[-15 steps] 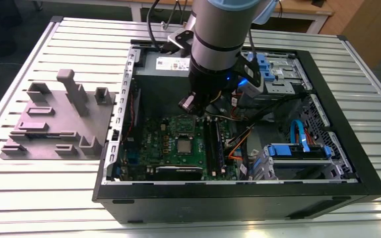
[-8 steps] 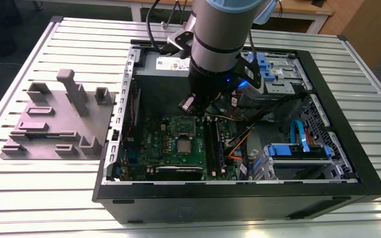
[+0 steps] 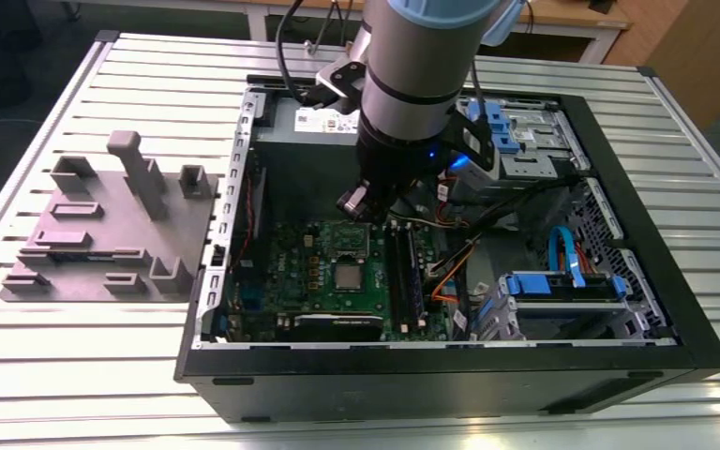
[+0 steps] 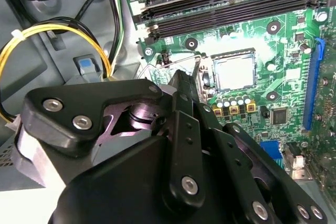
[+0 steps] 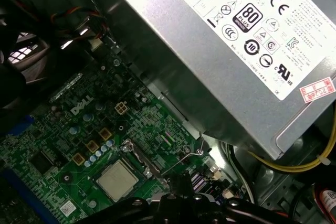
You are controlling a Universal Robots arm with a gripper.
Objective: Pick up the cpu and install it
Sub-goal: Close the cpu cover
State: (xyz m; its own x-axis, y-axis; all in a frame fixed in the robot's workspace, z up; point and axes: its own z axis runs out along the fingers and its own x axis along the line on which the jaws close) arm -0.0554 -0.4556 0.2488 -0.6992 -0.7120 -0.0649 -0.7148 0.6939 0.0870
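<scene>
Hand: above the motherboard, empty; finger spread cannot be told. Cpu: lying flat in its socket, retention lever apparently raised; placement looks done.

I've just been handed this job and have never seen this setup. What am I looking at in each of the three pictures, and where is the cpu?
The exterior view looks down on a slatted table with an open computer case on it. A single robot arm reaches down into the case; its gripper hangs above the green motherboard. Beside the case, toward the exterior view's left, stands a grey stepped plastic block.

The two wrist views come from cameras riding on the arm, looking down past the black gripper body. Both show the cpu, a small silvery square, lying in its socket on the motherboard. The first wrist view also shows the big grey box with the white label.

The gripper holds nothing that I can see.
</scene>
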